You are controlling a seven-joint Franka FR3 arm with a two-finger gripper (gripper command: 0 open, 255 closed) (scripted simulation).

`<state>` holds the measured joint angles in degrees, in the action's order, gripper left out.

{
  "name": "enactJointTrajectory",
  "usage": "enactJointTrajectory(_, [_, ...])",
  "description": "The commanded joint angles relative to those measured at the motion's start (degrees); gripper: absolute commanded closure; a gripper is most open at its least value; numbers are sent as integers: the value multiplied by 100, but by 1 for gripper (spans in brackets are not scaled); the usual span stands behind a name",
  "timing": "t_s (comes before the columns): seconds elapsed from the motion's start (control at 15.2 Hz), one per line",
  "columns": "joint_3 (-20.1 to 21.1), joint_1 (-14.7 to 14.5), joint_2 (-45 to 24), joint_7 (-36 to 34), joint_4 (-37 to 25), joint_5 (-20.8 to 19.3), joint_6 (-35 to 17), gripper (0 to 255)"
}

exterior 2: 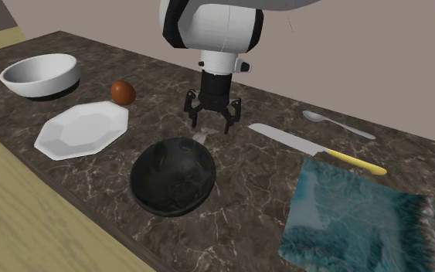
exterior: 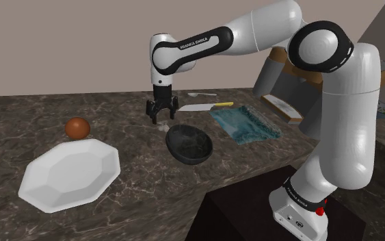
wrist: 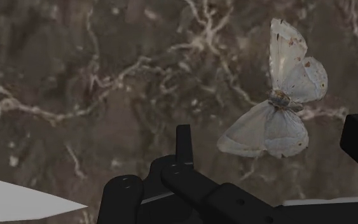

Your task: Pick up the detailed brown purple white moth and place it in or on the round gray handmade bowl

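Observation:
A pale moth (wrist: 276,102) with whitish wings and small brown specks lies flat on the dark marble counter (wrist: 95,83). My gripper (wrist: 272,127) is open, with its black fingers (wrist: 184,143) apart on either side of the moth and not touching it. In the second exterior view the gripper (exterior 2: 210,124) hangs just above the counter, over the tiny moth (exterior 2: 200,137). The round dark grey bowl (exterior 2: 172,175) sits right beside them, toward that view's bottom. From the shoulder view, the gripper (exterior: 162,116) points straight down just left of the bowl (exterior: 189,144).
A knife (exterior 2: 300,145) with a yellow handle, a spoon (exterior 2: 335,124) and a teal cloth (exterior 2: 355,216) lie to the second exterior view's right. A white octagonal plate (exterior 2: 82,129), a brown ball (exterior 2: 123,92) and a white bowl (exterior 2: 41,76) are at the left.

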<state>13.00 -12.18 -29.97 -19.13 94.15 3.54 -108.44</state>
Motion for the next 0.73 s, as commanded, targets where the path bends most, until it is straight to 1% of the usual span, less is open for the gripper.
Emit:
enactJointTrajectory(0.0, [0,0,0,0,0,0,0,255])
enactJointTrajectory(0.59, [0,0,0,0,1,0,-1,255])
enactJointTrajectory(0.66, [4,3,37,-5,-23,5,58,255])
